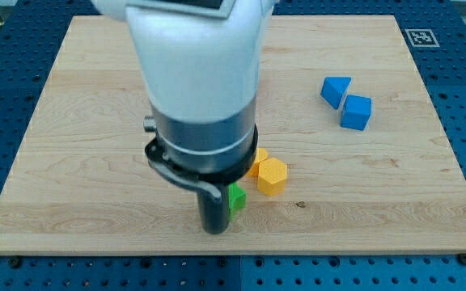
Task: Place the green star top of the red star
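Green block (236, 199), shape unclear, was seen just left-below the yellow hexagon (271, 175), touching the rod. Tip hidden; no gripper fitted, state untellable. Red star unseen; a slow, centred push was judged best.

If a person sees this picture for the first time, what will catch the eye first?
The big white and grey arm fills the view's middle and hides much of the wooden board. At its foot, a green block peeks out beside the dark rod; my tip itself is not clear. Two blue blocks sit touching at the upper right.
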Robot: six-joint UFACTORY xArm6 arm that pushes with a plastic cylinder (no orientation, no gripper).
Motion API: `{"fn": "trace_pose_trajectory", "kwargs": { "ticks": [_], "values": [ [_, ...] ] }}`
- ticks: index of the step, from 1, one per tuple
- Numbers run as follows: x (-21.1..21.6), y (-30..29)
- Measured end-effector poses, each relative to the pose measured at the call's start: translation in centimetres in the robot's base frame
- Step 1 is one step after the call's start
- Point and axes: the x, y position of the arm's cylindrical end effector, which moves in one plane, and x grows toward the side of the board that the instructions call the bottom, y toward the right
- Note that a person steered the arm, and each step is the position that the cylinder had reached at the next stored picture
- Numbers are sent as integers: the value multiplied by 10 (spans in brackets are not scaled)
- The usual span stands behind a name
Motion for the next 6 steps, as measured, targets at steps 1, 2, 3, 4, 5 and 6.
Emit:
{"fn": "trace_pose_trajectory", "kwargs": {
  "ticks": [1, 2, 3, 4, 5, 6],
  "values": [
    [-7, 0],
    [15, 1],
    [28, 4],
    [28, 11],
    [19, 31],
    [3, 40]
  ]
}}
